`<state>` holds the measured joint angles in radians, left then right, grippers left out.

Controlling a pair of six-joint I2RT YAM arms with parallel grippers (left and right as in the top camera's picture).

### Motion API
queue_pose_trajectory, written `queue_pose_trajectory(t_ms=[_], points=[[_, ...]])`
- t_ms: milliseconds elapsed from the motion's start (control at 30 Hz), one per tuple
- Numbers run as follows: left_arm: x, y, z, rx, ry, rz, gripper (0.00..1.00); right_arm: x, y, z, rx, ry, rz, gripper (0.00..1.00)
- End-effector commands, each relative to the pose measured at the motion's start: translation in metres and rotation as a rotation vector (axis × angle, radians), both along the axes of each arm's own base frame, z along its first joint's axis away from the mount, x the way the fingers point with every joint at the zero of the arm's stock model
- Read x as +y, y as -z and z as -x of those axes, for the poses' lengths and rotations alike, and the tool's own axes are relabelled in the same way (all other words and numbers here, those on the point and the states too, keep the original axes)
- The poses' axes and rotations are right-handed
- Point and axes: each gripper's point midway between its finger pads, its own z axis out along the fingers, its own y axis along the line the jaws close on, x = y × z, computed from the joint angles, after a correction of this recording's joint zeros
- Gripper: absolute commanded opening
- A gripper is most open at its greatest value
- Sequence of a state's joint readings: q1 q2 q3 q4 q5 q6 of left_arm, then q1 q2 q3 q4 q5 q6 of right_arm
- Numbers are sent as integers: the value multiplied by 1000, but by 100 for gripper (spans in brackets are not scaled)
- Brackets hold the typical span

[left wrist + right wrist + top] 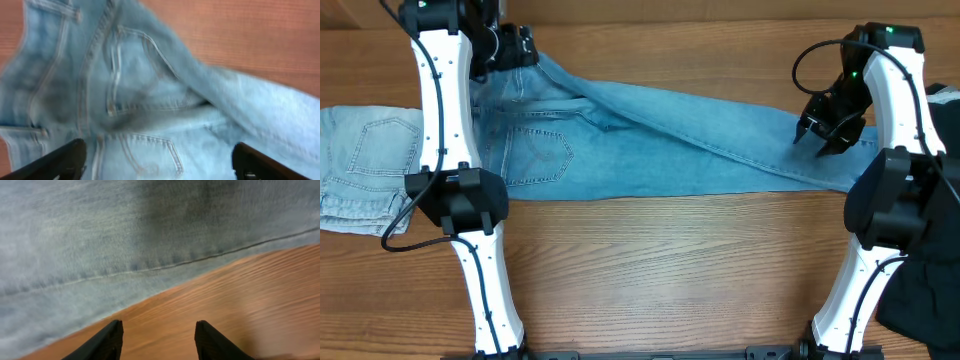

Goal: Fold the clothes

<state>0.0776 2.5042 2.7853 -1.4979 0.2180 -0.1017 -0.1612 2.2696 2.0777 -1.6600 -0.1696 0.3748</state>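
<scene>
Left gripper (160, 162) pointing down, wide apart over jeans (650, 140) (pockets below); right gripper (159, 337) parted, empty, at leg edge.

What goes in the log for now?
left hand: open above jeans | right hand: open, at jeans edge | jeans: stretched out on table

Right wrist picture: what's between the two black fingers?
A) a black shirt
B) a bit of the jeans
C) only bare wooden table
C: the right gripper is open over the table, and the jeans lie beyond its fingertips, unpinched.
</scene>
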Motion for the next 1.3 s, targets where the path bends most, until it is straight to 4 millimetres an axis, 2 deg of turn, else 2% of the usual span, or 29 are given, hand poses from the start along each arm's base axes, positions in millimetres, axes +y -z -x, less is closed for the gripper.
queue_pose_trajectory(t_ms=[0,133,300,433,533,633,733,800,867,967,1033,1267], points=[[-11,-8,5,2,10,21,100,19,14,10,103,244,11,50],[-11,-5,14,40,10,24,100,24,50,26,229,528,84,49],[-16,-5,15,45,18,24,100,23,80,24,205,591,103,45],[-16,-4,16,51,18,24,100,13,87,12,134,586,145,42],[-16,-4,16,50,18,24,100,4,88,11,116,579,192,34],[-16,-4,16,50,18,24,100,2,89,11,113,577,205,4],[-16,-4,16,50,18,24,100,-1,86,15,122,569,223,4],[-16,-4,16,49,18,24,100,-6,77,14,95,560,246,4],[-16,-5,15,45,19,24,100,-14,57,6,4,507,269,4],[-14,-5,14,39,16,22,100,-16,-17,-50,-374,302,223,4],[-13,-5,14,39,14,15,100,-14,-48,-75,-536,293,204,4],[-12,-4,14,42,20,10,100,-20,-65,-140,-794,319,187,4]])
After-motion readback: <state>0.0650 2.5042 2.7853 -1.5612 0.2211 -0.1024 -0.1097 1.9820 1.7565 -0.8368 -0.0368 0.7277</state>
